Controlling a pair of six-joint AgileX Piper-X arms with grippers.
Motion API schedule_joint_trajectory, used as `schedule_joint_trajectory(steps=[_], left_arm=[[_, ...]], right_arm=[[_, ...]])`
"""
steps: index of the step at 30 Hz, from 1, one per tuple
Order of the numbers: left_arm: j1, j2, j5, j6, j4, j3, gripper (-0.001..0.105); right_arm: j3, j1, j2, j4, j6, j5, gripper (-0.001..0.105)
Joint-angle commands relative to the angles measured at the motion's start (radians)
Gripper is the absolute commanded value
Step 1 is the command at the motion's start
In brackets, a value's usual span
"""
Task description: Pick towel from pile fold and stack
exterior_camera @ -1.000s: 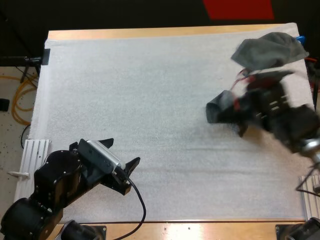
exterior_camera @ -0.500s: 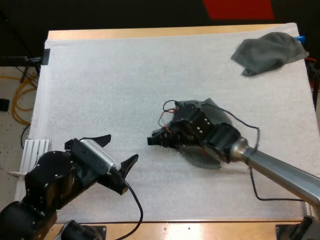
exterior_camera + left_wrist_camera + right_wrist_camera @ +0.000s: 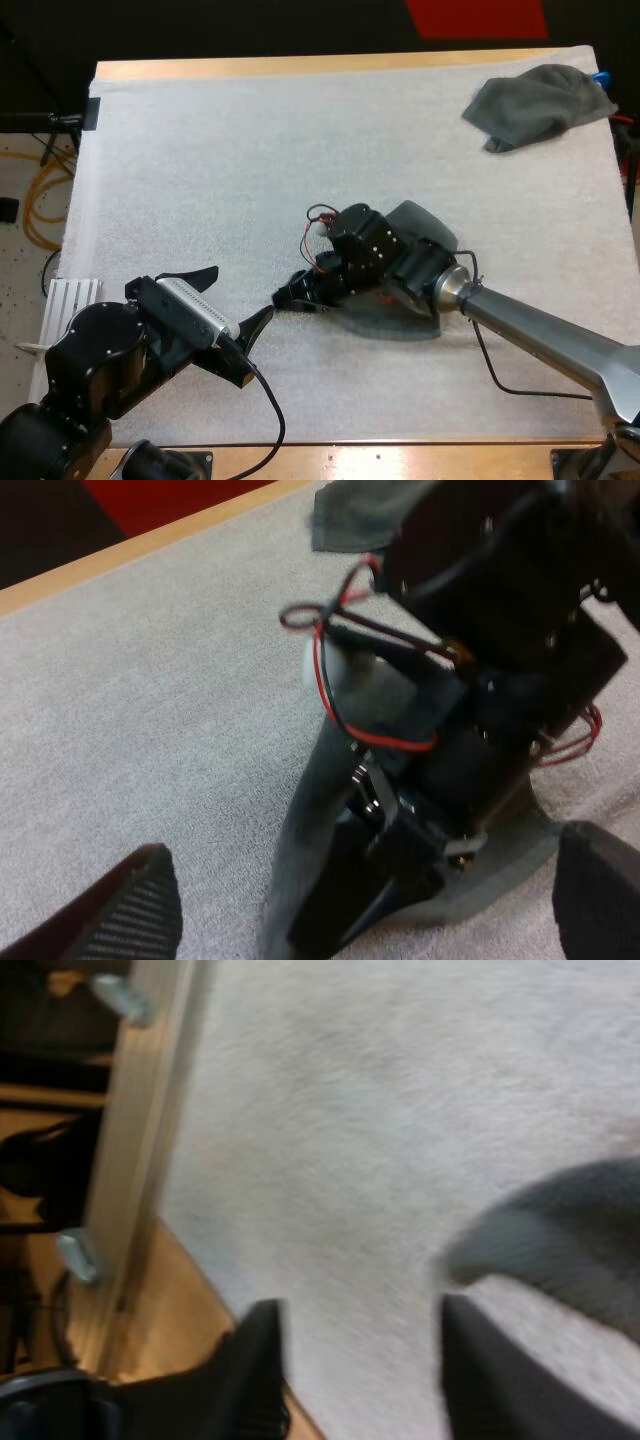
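You are looking at a white, finely speckled foam mat (image 3: 250,160) covering a light-brown wooden tabletop (image 3: 300,66). The crumpled towel (image 3: 538,103) at the mat's far right is showing a plain dark grey-green. The second towel (image 3: 425,225), by the right arm, is showing the same unpatterned shade. Your left tool (image 3: 235,296) is showing black fingers with ribbed pads (image 3: 110,910). Your right tool (image 3: 292,296) is showing black too, on a silver-grey metal arm (image 3: 540,335).

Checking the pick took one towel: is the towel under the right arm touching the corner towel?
Apart. High view shows bare mat between the centre towel and the corner towel.
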Motion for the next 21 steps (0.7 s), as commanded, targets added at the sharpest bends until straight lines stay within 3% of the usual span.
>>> schedule_joint_trajectory(steps=[1, 3, 6, 11, 14, 21], left_arm=[[-0.002, -0.002, -0.01, -0.004, -0.003, -0.004, 0.073], [-0.002, -0.002, -0.01, -0.004, 0.0, -0.004, 0.073], [-0.002, -0.002, -0.021, -0.004, 0.015, -0.004, 0.073], [-0.002, -0.002, -0.064, 0.013, 0.058, 0.005, 0.073], [-0.002, 0.0, -0.069, 0.012, 0.058, 0.021, 0.073], [-0.002, 0.0, -0.069, 0.012, 0.061, 0.066, 0.073]], right_arm=[[-0.022, 0.001, -0.016, -0.004, -0.025, -0.017, 0.059], [-0.04, 0.001, -0.031, 0.022, -0.033, 0.019, 0.059], [-0.062, 0.001, -0.079, 0.145, -0.103, 0.151, 0.059], [-0.068, 0.001, -0.204, 0.481, -0.249, 0.529, 0.059], [-0.066, 0.001, -0.267, 0.654, -0.26, 0.662, 0.059], [0.062, -0.015, -0.379, 0.758, -0.24, 0.689, 0.059]])
